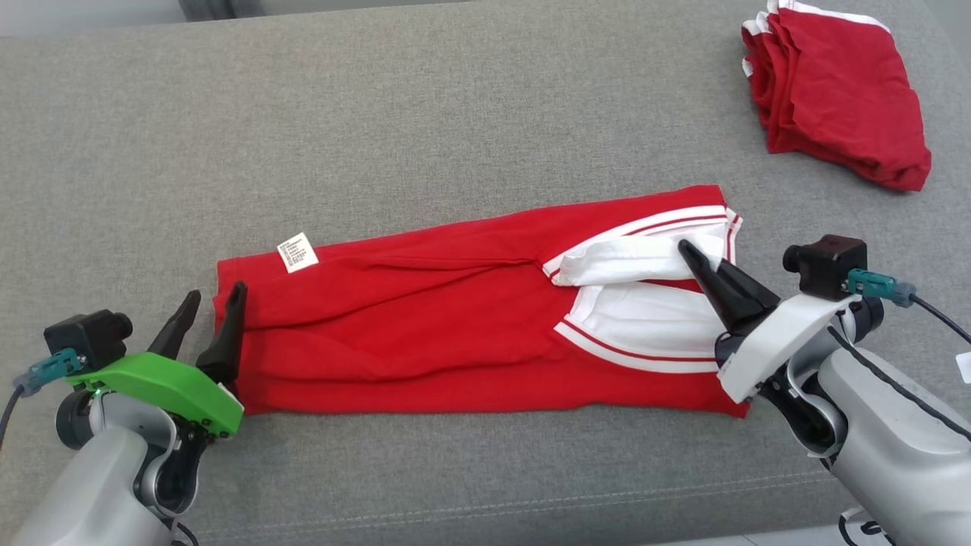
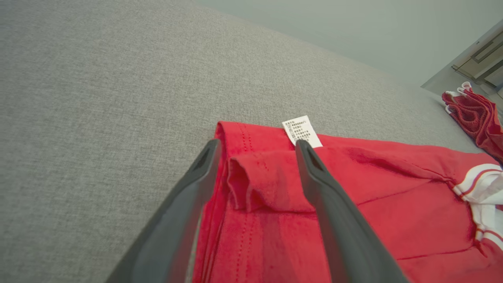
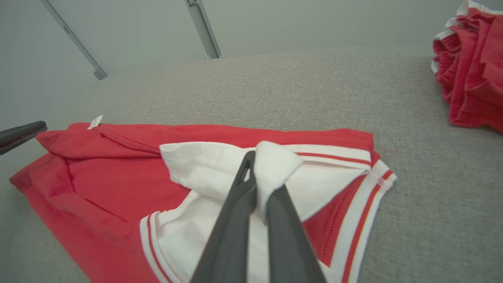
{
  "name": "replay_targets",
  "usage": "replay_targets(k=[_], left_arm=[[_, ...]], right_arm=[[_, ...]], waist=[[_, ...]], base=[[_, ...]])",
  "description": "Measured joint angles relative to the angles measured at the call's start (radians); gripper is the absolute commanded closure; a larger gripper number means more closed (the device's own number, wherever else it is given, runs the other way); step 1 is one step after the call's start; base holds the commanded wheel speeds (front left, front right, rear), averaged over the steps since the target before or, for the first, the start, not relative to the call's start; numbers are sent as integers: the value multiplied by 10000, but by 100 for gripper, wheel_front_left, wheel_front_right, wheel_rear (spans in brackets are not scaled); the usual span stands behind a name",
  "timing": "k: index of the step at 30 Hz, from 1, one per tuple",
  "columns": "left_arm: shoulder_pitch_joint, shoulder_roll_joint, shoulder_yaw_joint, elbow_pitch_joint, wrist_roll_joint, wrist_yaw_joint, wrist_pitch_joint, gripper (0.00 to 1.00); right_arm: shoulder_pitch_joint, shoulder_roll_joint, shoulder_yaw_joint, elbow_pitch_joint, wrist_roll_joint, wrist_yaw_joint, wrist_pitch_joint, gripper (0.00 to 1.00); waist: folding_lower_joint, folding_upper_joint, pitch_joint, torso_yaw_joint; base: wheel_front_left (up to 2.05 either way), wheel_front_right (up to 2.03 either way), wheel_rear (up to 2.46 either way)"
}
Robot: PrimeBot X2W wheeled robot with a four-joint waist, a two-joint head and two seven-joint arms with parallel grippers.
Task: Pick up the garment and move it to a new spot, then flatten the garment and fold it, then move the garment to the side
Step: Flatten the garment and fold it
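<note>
The garment (image 1: 425,326) is red with white striped trim and lies folded into a long band across the grey cushion; its white care label (image 1: 297,252) sits near the left end. My left gripper (image 1: 212,303) stands open at that left end, its fingers astride a small red fold (image 2: 259,184) with nothing pinched. My right gripper (image 1: 698,262) is shut on a white flap (image 3: 275,165) of the garment at the right end, the cloth bunched between its fingers.
A second red and white garment (image 1: 834,91) lies bunched at the far right corner of the grey cushion (image 1: 455,114). The cushion's front seam (image 1: 531,504) runs just below the arms. Metal rails (image 3: 202,27) show beyond the far edge.
</note>
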Motion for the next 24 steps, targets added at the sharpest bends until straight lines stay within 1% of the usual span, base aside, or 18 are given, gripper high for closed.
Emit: replay_targets(k=[8,14,16,17,19,20,21,22,24], left_arm=[[58,-31,384,-25,-102,0,0,0],[249,-174,543,-182,-119,0,0,0],[254,-224,585,-240,-119,0,-2,0],[261,-253,610,-272,-119,0,-2,0],[303,-297,667,-328,-117,0,0,0],[341,-309,696,-357,-115,0,-2,0],[379,-314,715,-374,-113,0,-2,0],[414,-318,734,-391,-94,0,-2,0],[467,-320,769,-433,-52,0,-2,0]], right_arm=[[452,-77,-265,-504,88,0,0,100],[997,-155,-81,-635,94,0,0,100],[1161,-205,-81,-581,96,0,0,84],[1223,-236,-77,-546,96,0,0,82],[1325,-272,-81,-497,96,0,-2,65],[1344,-274,-96,-443,98,0,0,47],[1355,-291,-100,-412,98,0,0,25],[1376,-318,-109,-410,96,0,0,0],[1455,-385,-100,-364,90,0,0,0]], waist=[[0,0,-166,-31],[0,0,-252,-63],[0,0,-279,-72],[0,0,-292,-77],[0,0,-319,-85],[0,0,-333,-88],[0,0,-347,-91],[0,0,-363,-93],[0,0,-395,-93]], base=[[0,0,0],[0,0,0],[0,0,0],[0,0,0],[0,0,0],[0,0,0],[0,0,0],[0,0,0],[0,0,0]])
